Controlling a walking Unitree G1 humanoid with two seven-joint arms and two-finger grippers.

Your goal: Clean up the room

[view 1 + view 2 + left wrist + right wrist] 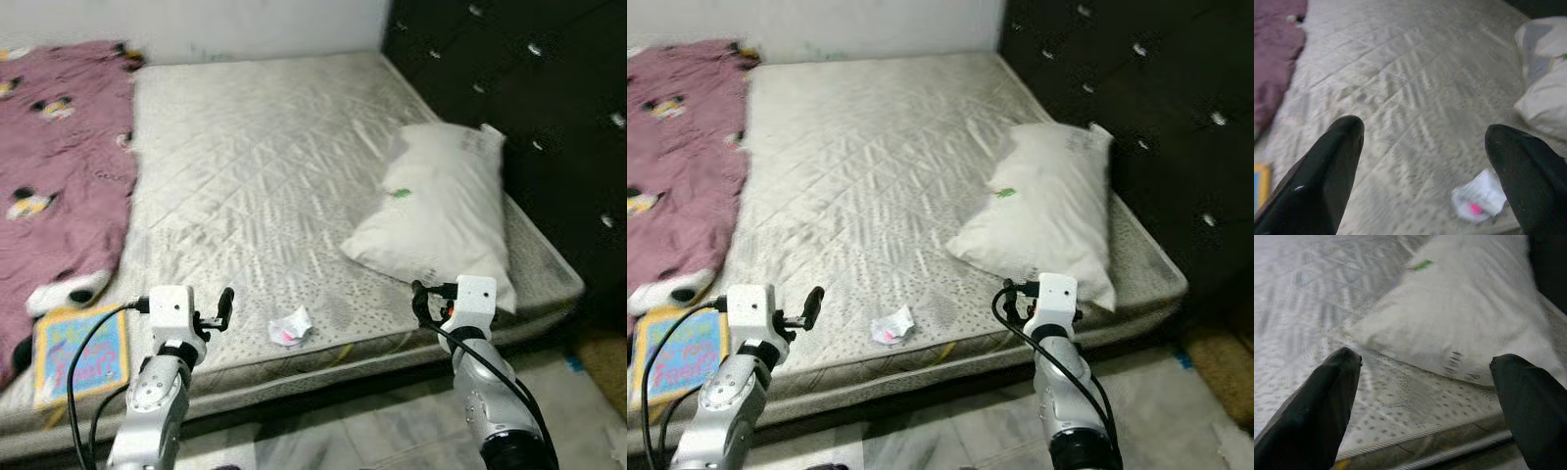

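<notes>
Both arms are raised at the near edge of the bare quilted grey mattress (265, 166). The left end effector (1422, 161) is spread wide and empty, to the left of the small crumpled white wrapper with a pink spot (291, 326) by that edge, probably the first pickup. The right end effector (1425, 396) is also wide open with nothing in it, facing the white pillow (441, 201) on the mattress.

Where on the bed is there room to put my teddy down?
The big bare patch is the middle of the mattress, between the purple blanket and the pillow, up to the wall. The near edge is more crowded: a book at its left corner, a crumpled wrapper in the middle, the pillow on the right.
</notes>
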